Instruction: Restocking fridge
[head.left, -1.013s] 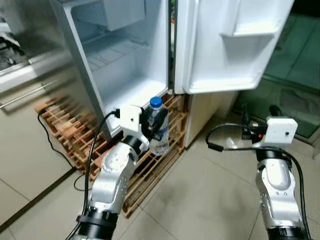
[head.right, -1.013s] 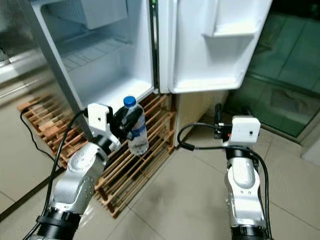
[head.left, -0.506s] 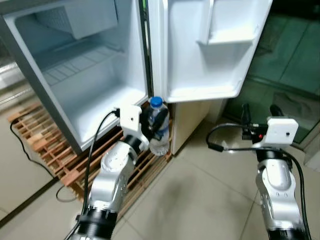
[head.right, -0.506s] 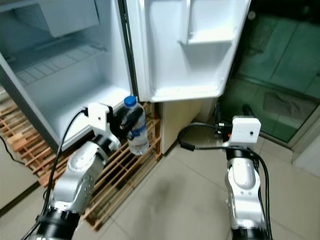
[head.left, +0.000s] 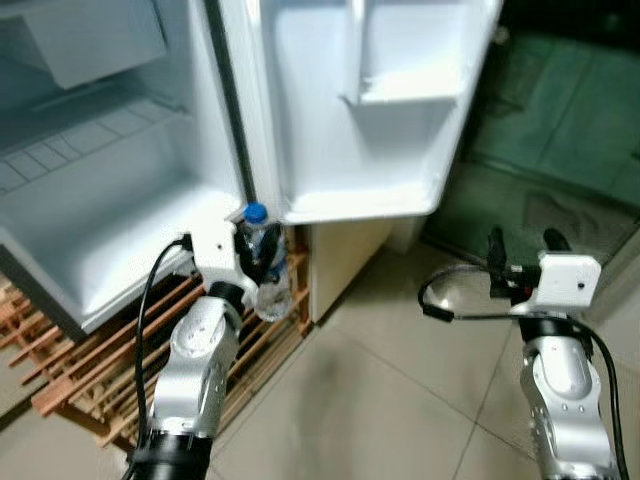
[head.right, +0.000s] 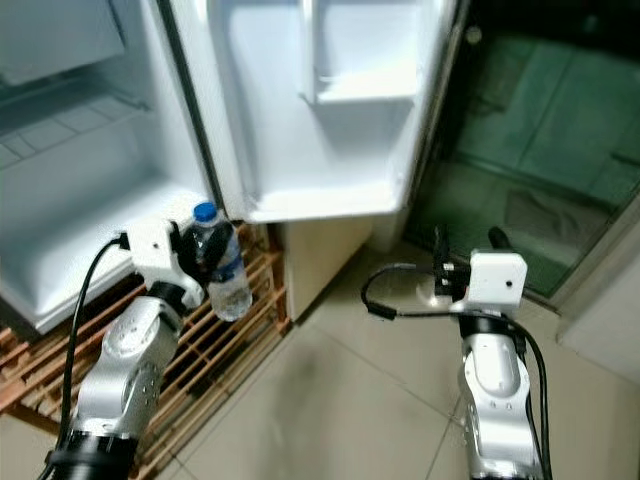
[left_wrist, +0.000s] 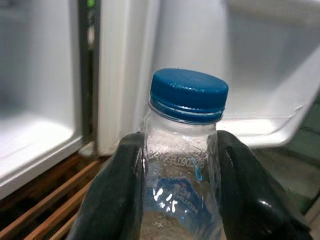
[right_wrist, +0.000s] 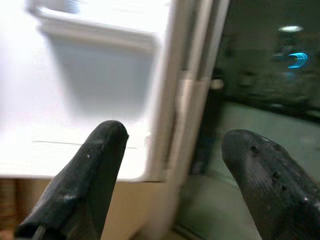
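Fridge (head.left: 110, 215): stands open, its bare compartment ready for stock; the landmark here.
Left gripper (head.left: 258, 262): clamped on the neck of the water bottle (head.left: 262, 270), carrying it just before the fridge's lower front edge, over the wooden slats (head.left: 95, 365).
Bottle axis: upright, blue cap (left_wrist: 189, 93) pointing up, likely so it can stand once inside.
Door shelf (head.left: 350, 195): beside the bottle, unfilled.
Right gripper (right_wrist: 170, 165): fingers spread, holding nothing, well clear of the fridge, facing the door's edge.

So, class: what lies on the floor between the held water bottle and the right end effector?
In the left eye view, between the water bottle and the right end effector stands the beige cabinet corner, then bare tiled floor.
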